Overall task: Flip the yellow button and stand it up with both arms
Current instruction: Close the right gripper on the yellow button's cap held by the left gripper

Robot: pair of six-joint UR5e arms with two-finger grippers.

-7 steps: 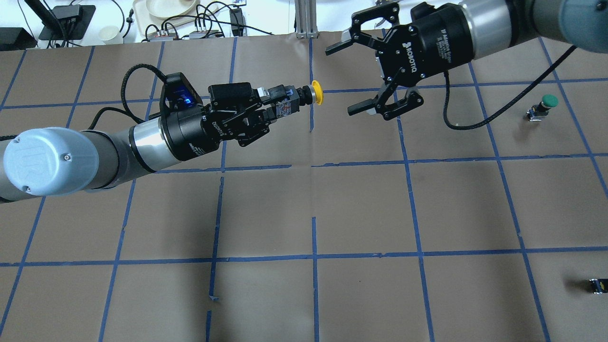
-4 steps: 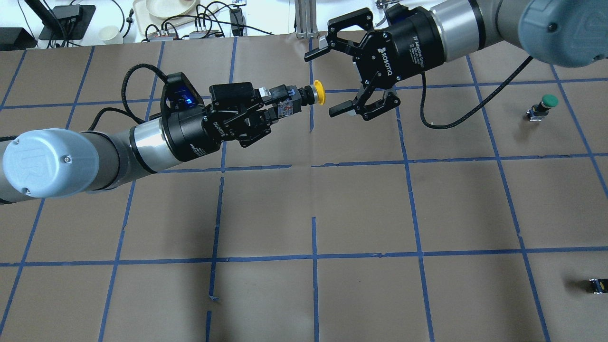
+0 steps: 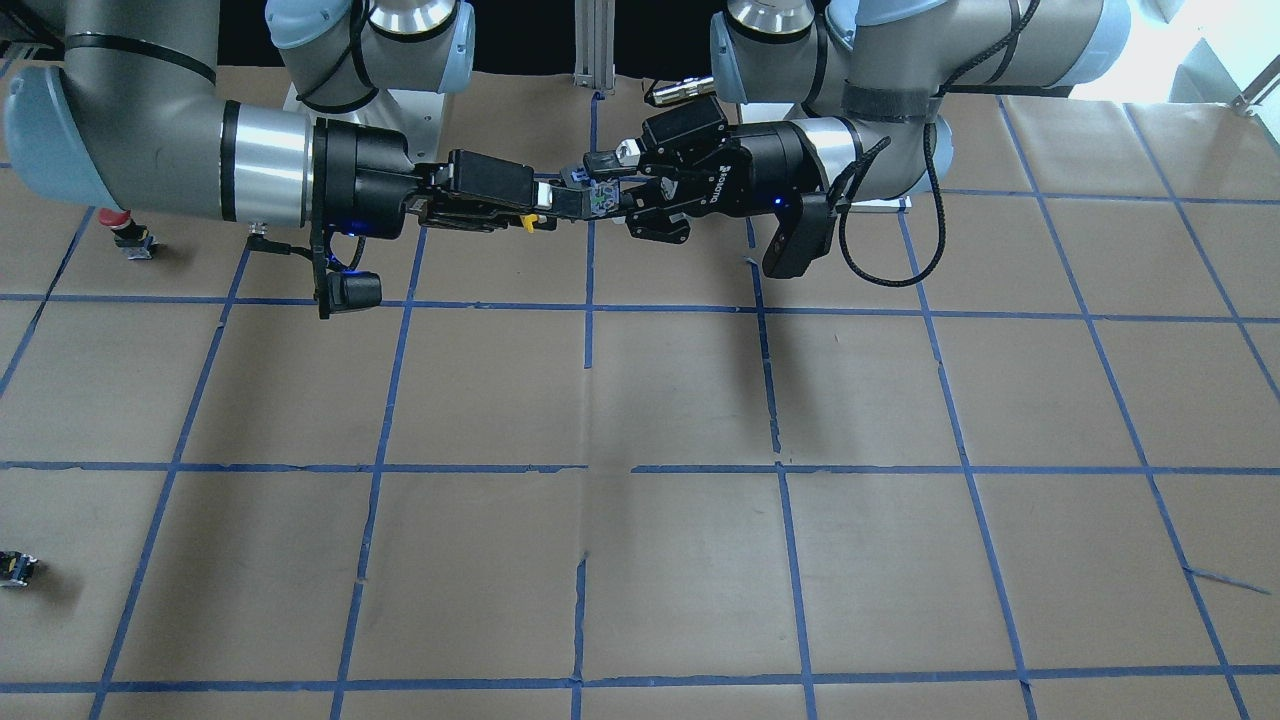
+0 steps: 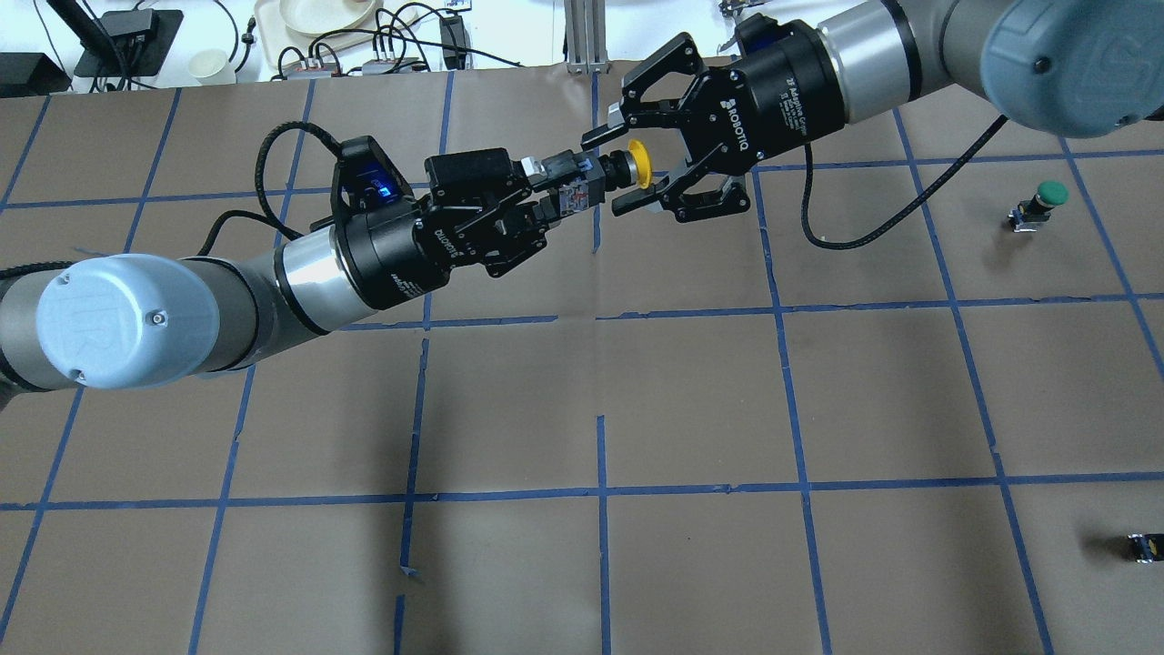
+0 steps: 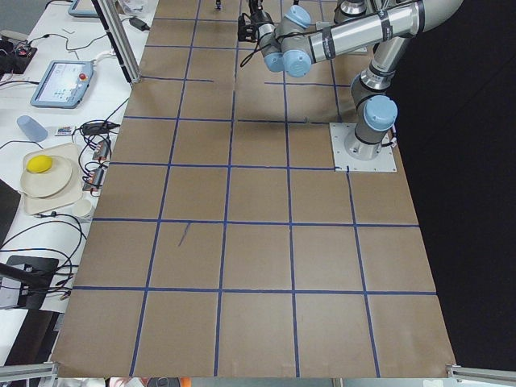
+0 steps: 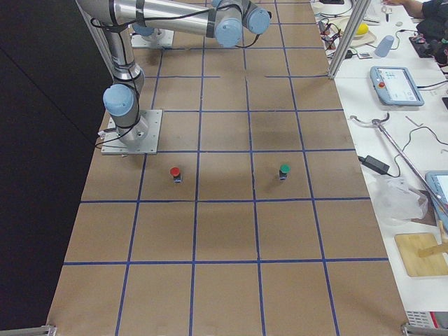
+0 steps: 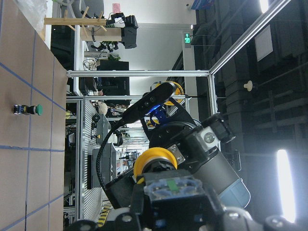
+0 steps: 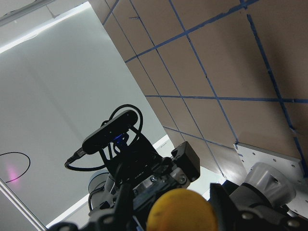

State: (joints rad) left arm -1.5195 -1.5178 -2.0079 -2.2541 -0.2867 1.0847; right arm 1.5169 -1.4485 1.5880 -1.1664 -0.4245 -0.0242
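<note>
The yellow button (image 4: 639, 164) is held level above the table, its yellow cap pointing to the right. My left gripper (image 4: 556, 191) is shut on the button's black body and clear end block. My right gripper (image 4: 618, 169) is open, with one finger on each side of the cap and a gap to both. In the front-facing view the two grippers meet nose to nose, left gripper (image 3: 600, 196) and right gripper (image 3: 540, 204), with a sliver of the yellow cap (image 3: 527, 222) showing. The cap fills the bottom of the right wrist view (image 8: 182, 212). It also shows in the left wrist view (image 7: 154, 161).
A green-capped button (image 4: 1046, 202) stands at the right of the table. A red-capped button (image 3: 125, 235) stands near the right arm's base. A tiny dark part with a yellow spot (image 4: 1144, 546) lies at the near right edge. An aluminium post (image 4: 582, 36) stands at the far edge.
My right gripper has moved left and partly closed; its jaws now straddle the yellow cap. My left arm has carried the button slightly right and toward it.
</note>
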